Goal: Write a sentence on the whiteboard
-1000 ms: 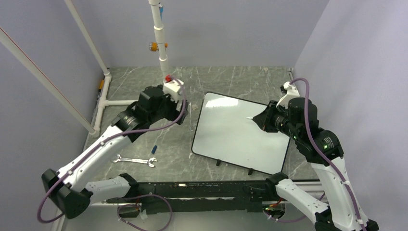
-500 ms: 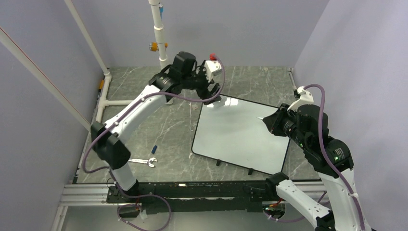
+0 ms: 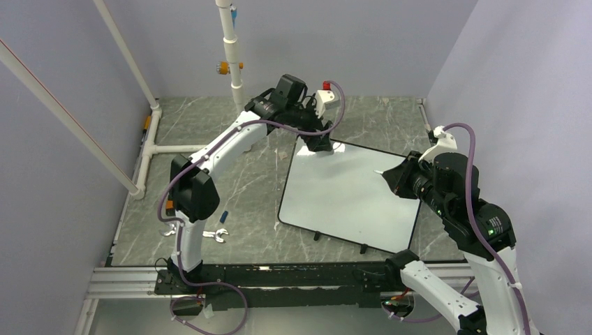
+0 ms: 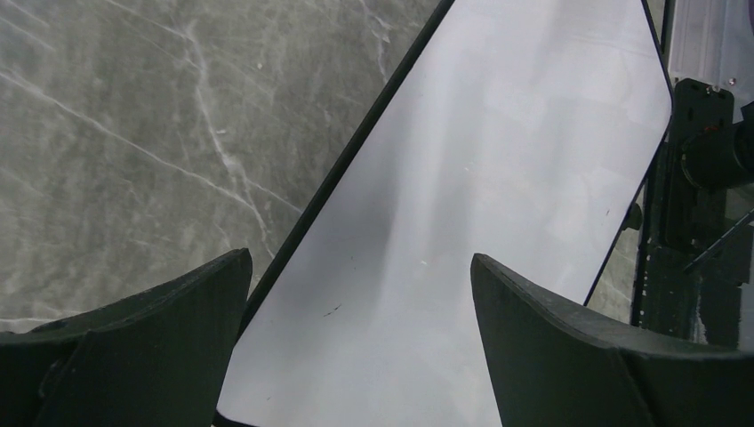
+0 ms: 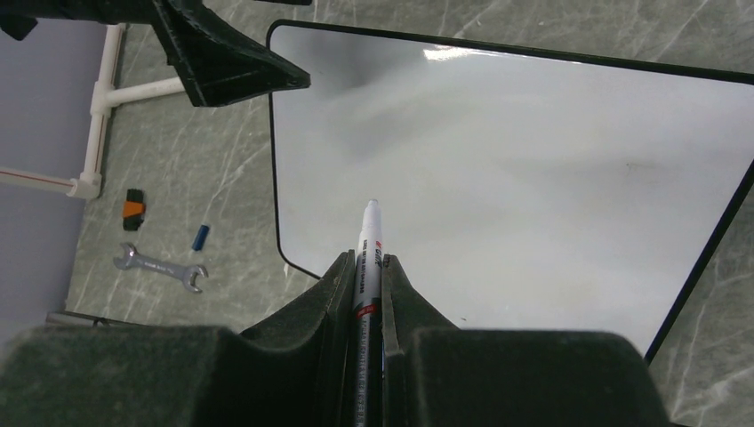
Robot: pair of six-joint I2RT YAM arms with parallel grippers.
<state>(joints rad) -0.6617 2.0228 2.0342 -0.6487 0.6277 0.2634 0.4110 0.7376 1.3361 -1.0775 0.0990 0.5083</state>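
The right fingers (image 5: pixel 342 280) pinched a marker (image 5: pixel 368 236), its tip aimed over the whiteboard (image 3: pixel 349 195), which lay on the tabletop (image 3: pixel 237 181). The left fingers (image 4: pixel 169 320) stood spread wide, gripping nothing, above the board's far left corner. That arm stretched far forward; the right arm was folded beside the board's right edge.

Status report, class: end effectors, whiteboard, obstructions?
Left end effector open over whiteboard corner. Right end effector shut on marker. No writing yet. Wrench left of board.
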